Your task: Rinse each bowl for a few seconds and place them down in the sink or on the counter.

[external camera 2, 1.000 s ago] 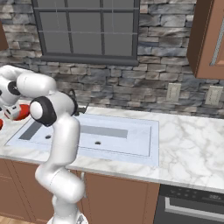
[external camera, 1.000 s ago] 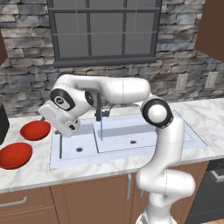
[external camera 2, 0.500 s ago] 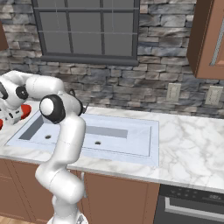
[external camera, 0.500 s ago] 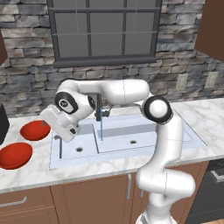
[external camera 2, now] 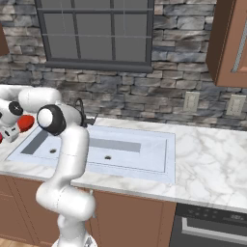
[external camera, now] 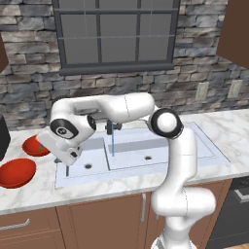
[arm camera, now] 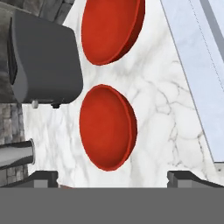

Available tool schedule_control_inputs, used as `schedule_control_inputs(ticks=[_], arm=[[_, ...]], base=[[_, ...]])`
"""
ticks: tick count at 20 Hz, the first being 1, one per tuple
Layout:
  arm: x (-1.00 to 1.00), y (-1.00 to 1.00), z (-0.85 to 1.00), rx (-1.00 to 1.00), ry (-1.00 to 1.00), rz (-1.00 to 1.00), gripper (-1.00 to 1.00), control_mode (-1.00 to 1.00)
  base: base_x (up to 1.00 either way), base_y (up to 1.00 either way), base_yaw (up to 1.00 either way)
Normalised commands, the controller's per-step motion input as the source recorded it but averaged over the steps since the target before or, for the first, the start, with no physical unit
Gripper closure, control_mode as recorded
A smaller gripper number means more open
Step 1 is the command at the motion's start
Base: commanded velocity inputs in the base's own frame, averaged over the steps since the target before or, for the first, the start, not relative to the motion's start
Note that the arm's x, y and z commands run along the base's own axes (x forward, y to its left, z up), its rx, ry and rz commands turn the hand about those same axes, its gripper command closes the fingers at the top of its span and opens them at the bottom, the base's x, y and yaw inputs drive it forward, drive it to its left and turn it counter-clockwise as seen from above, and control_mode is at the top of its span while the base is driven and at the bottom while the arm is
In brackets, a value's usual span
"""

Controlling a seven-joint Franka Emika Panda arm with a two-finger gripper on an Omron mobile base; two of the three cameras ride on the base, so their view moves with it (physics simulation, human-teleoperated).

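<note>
bowls: two, red, on counter | sink: one | tool: spread, empty

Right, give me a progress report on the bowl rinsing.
No bowl looks rinsed yet: both red bowls, the near one and the far one, sit on the counter beside the sink. In hand: the open, empty gripper reaches toward the near bowl. Left: grasping, rinsing and setting down each.

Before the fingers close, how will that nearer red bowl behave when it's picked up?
The nearer bowl looks rigid, so it should likely hold shape. Its glossy surface suggests it may slip. Shallow and round, lying flat on the counter, it probably offers just the rim to pinch.
</note>
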Motion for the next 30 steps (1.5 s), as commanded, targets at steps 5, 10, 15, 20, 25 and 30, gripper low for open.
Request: schedule_control_inputs(ticks=[5, 10, 15, 20, 25, 30], arm=[[0.05, 0.54, 0.17, -0.27, 0.02, 0.00, -1.00, -1.00], [0.16, 0.33, 0.24, -0.22, 0.07, 0.00, -1.00, -1.00], [0.13, 0.17, 0.14, -0.17, 0.07, 0.00, -1.00, -1.00], [0.03, 0.01, 0.12, -0.11, 0.05, 0.00, -1.00, -1.00], [0.08, 0.05, 0.17, -0.12, 0.06, 0.00, -1.00, -1.00], [0.13, 0.06, 0.15, -0.12, 0.05, 0.00, -1.00, -1.00]], base=[[0.00, 0.00, 0.00], [0.00, 0.00, 0.00], [0.00, 0.00, 0.00], [0.00, 0.00, 0.00], [0.00, 0.00, 0.00], [0.00, 0.00, 0.00]])
